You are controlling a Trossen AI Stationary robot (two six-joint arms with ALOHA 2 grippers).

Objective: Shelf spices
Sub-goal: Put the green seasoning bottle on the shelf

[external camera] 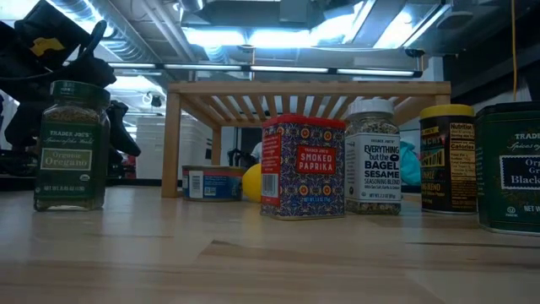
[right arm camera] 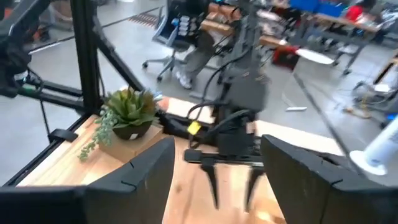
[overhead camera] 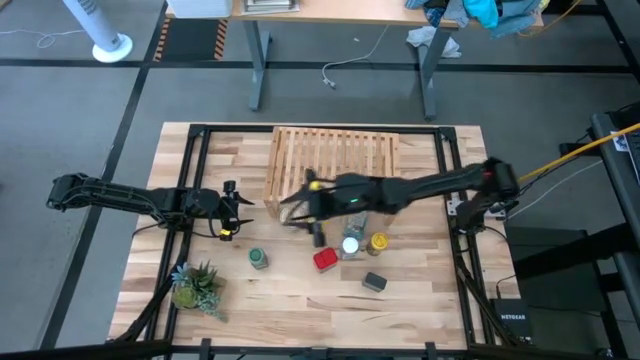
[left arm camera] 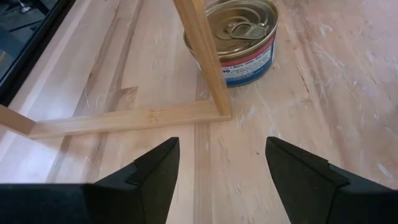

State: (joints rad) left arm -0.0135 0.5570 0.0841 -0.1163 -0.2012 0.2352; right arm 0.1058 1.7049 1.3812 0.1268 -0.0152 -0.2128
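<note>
Low view: red tin [external camera: 303,166] before shelf [external camera: 308,88] | wrist views: left end effector [left arm camera: 221,165], right end effector [right arm camera: 216,163] open, empty

- The left gripper [left arm camera: 221,171] hovers over the wooden counter [left arm camera: 348,93], its two dark fingers [left arm camera: 155,171] spread apart with nothing between them.
- Just beyond the fingers is a corner of the shelf [left arm camera: 205,68].
- A silver tin [left arm camera: 239,37] with a pull-tab lid sits beside the shelf's leg.

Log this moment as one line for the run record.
left gripper open, empty, by shelf corner | right gripper open, empty | spice jars on table, none shelved
</note>
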